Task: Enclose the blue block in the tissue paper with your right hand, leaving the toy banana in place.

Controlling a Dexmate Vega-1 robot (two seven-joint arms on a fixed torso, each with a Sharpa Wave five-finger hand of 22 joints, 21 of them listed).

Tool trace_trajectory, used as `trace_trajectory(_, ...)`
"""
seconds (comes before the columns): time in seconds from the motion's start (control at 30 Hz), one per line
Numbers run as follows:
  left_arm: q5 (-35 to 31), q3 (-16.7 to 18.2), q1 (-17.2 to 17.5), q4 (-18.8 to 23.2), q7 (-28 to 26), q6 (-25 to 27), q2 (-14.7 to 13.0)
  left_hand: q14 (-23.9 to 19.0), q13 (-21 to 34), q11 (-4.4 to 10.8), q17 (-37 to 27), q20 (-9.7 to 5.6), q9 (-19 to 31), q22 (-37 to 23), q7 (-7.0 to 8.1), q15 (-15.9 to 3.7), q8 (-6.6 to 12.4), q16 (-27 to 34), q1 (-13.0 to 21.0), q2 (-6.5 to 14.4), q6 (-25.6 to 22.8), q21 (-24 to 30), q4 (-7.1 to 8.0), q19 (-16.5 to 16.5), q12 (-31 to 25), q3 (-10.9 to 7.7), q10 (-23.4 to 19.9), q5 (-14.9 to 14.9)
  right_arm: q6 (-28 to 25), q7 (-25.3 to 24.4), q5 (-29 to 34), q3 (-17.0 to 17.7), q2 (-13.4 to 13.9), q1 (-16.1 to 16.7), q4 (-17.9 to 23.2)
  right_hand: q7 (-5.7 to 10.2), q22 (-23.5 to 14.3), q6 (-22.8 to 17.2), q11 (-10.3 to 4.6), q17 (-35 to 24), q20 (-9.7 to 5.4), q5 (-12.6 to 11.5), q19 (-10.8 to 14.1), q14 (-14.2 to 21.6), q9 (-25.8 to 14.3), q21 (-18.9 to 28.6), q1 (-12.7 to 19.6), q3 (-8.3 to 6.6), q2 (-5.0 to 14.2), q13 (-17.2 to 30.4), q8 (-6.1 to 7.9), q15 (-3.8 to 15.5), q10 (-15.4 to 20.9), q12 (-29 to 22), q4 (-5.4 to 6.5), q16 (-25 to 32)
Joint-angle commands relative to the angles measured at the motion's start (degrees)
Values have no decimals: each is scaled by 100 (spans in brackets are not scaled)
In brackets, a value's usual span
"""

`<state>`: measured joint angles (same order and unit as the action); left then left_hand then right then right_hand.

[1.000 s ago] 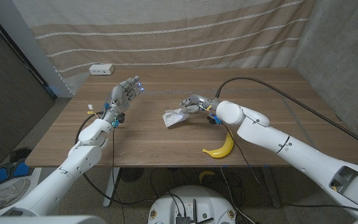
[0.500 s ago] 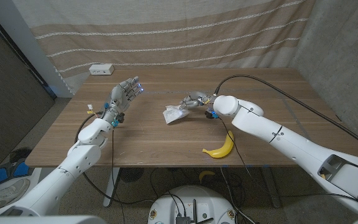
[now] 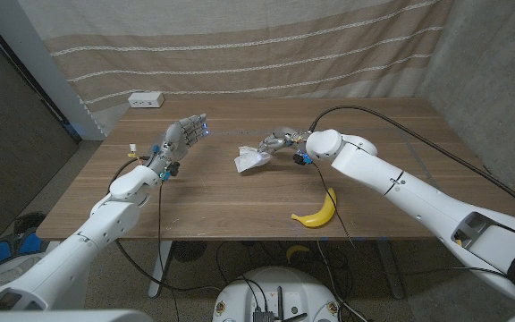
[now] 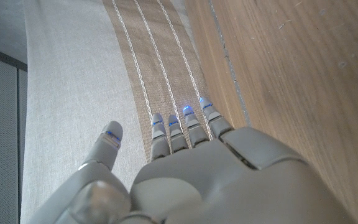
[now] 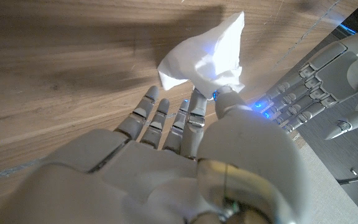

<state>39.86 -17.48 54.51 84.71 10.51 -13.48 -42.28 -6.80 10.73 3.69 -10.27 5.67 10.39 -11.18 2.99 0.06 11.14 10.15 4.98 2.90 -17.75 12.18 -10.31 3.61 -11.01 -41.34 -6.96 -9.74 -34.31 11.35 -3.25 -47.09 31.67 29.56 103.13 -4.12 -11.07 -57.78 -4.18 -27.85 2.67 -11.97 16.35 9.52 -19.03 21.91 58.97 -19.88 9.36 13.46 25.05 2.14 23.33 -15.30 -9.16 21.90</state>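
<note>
The white tissue paper [image 3: 252,160] is held crumpled in a bundle above the table's middle. No blue block shows; whatever the bundle covers is hidden. My right hand [image 3: 281,141] is at the bundle's right edge. In the right wrist view its thumb and a finger pinch a corner of the tissue paper [image 5: 207,57]. The yellow toy banana [image 3: 318,212] lies near the front edge, apart from the hand. My left hand [image 3: 184,134] is raised over the table's left part, fingers apart, holding nothing; it also appears beyond the tissue as the left hand [image 5: 328,81].
A small white box [image 3: 147,100] sits at the back left corner of the wooden table [image 3: 392,134]. A striped curtain hangs behind the table. A black cable runs over the table's right part to my right arm.
My right hand and the tissue bundle have shifted a little toward the back of the table. The right forearm shifted a little. The left hand moved slightly right.
</note>
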Motion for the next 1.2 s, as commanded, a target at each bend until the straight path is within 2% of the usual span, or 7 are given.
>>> trace_trajectory(0.03, -1042, -520, -444, 547, 71, 1048, -792, 416, 18, -35, -13, -11, 17, 3, 22, 0, 44, -57, 84, -240, -43, -100, -37, -346, 28, 67, 238, -2, 104, -32, -578, 54, 130, -112, -46, -12, -15, 1, 57, -24, 28, -52, -29, -33, -46, 7, 10, -43, 36, 29, 30, 263, -6, -12, -5, -8)
trace_trajectory(0.13, -1235, -645, -552, 704, 112, 1304, -927, 706, 20, -53, -15, -31, 20, 1, 66, -32, 44, -55, 138, -403, -33, -133, -36, -563, 41, 119, 433, 2, 131, -39, -719, 104, 154, -99, -50, -15, -16, 1, 57, -24, 26, -61, -39, -38, -68, 6, 11, -47, 35, 34, 40, 262, -5, -12, -6, -9)
trace_trajectory(0.4, -1609, -906, -752, 1004, 180, 1786, -1111, 1078, 19, 3, -15, -88, 21, -2, 200, -56, 94, -57, 265, -530, -143, -153, -38, -829, 32, 151, 617, -4, 230, -85, -984, 185, 223, -68, -47, -33, -17, 11, 62, -26, 29, -86, -48, -35, -124, 9, 12, -57, 32, 47, 61, 256, 8, -17, -7, -1)
trace_trajectory(0.8, -2037, -1192, -945, 1347, 313, 2218, -1242, 1201, 16, 86, -14, -122, 20, 6, 511, -60, 68, -9, 432, -601, -80, -113, -43, -890, 29, 147, 789, -16, 155, -249, -1175, 205, 248, -61, -33, -57, -19, 30, 62, -27, 30, -119, -48, -17, -203, 21, 8, -68, 27, 64, 86, 248, 38, -28, -6, 12)
trace_trajectory(0.97, -2017, -1285, -1006, 1335, 519, 2242, -1202, 1253, 12, 111, -12, -120, 16, 9, 680, -30, 173, 13, 559, -631, -365, -110, -34, -974, -11, 143, 789, -11, 26, -297, -1200, 138, 241, -90, -63, -58, -20, 36, 77, -27, 36, -131, -29, 8, -233, 33, 5, -72, 25, 69, 95, 230, 58, -34, -5, 24)
trace_trajectory(1.07, -2013, -1315, -1027, 1338, 588, 2251, -1192, 1262, 10, 115, -12, -119, 12, 8, 671, -27, 218, 22, 596, -633, -509, -102, -22, -994, -29, 151, 772, -8, 11, -317, -1198, 89, 212, -110, -126, -64, -20, 39, 75, -28, 32, -137, -21, 8, -245, 39, 7, -75, 25, 72, 99, 235, 55, -32, -6, 26)
trace_trajectory(1.2, -2007, -1343, -1056, 1373, 659, 2324, -1199, 1285, 4, 126, -12, -130, 4, 7, 567, -29, 273, 32, 583, -611, -785, -100, 33, -1061, -55, 201, 739, 0, 42, -340, -1252, 71, 129, -131, -282, -67, -21, 40, 81, -32, 25, -147, -17, 16, -269, 44, 8, -82, 36, 77, 107, 239, 79, -41, -4, 35)
